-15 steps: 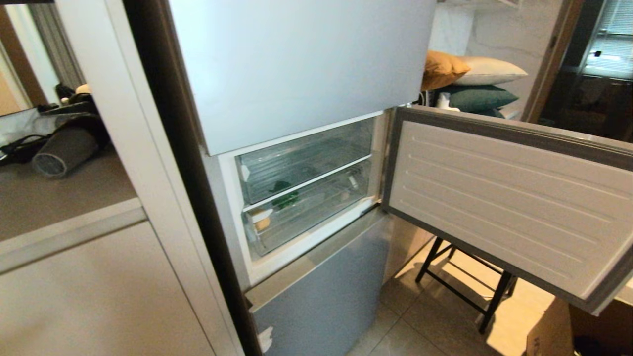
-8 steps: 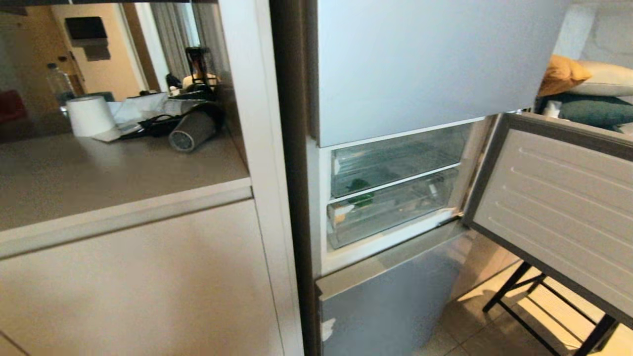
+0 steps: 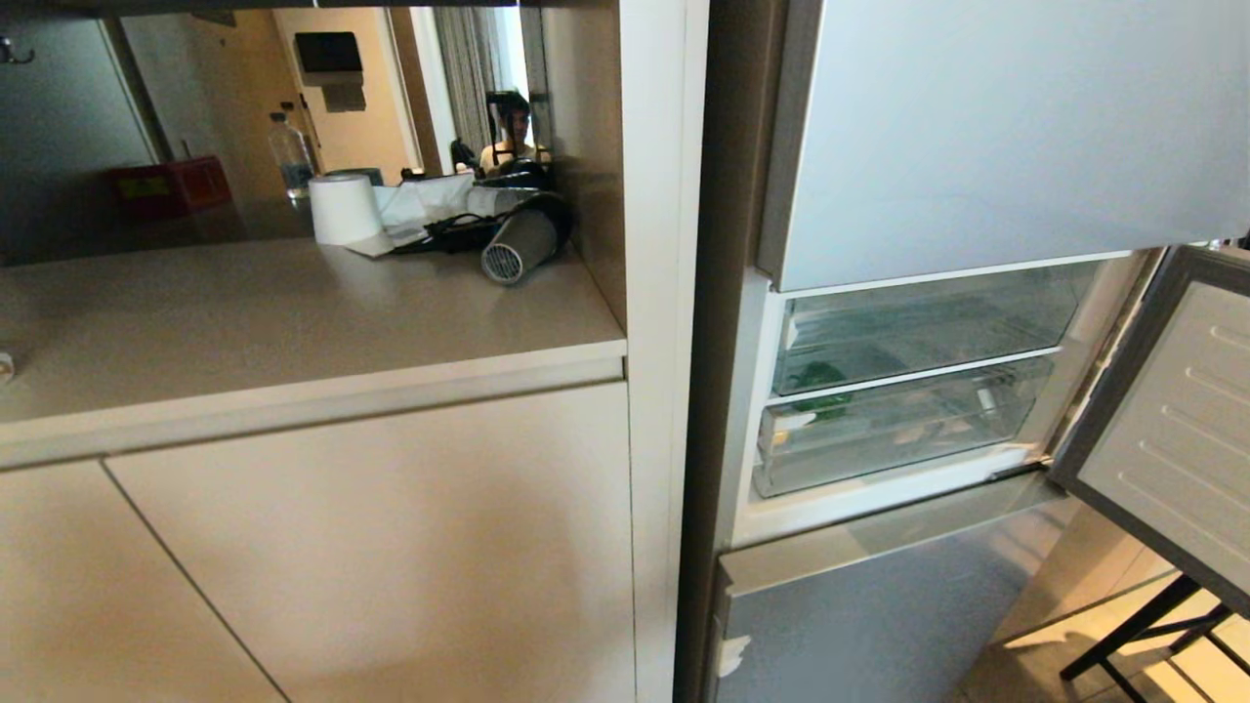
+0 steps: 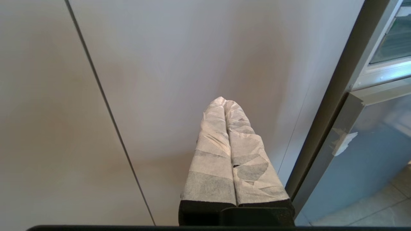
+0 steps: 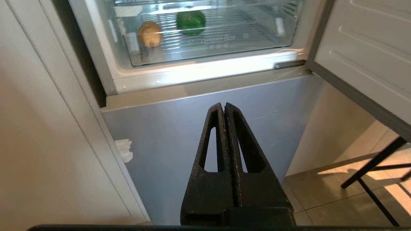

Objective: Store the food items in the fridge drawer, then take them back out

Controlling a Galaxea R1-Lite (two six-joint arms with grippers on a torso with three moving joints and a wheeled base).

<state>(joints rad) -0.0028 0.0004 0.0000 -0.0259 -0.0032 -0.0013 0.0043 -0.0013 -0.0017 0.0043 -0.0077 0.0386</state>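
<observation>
The clear fridge drawer sits pushed into the silver-blue fridge, whose middle door swings open to the right. Inside it lie the green bell pepper and, to its left, the tan potato. My right gripper is shut and empty, low in front of the fridge's lower door panel, well below the drawer. My left gripper, its fingers wrapped in white tape, is shut and empty, facing the beige cabinet doors. Neither arm shows in the head view.
A beige counter left of the fridge carries a paper roll and a hair dryer; a water bottle and a red box show in the mirror behind it. Black stool legs stand on the tiled floor under the open door.
The whole head view has swung to the left: the fridge has slid toward the right of the picture and more of the counter shows. The drawer's contents have not moved.
</observation>
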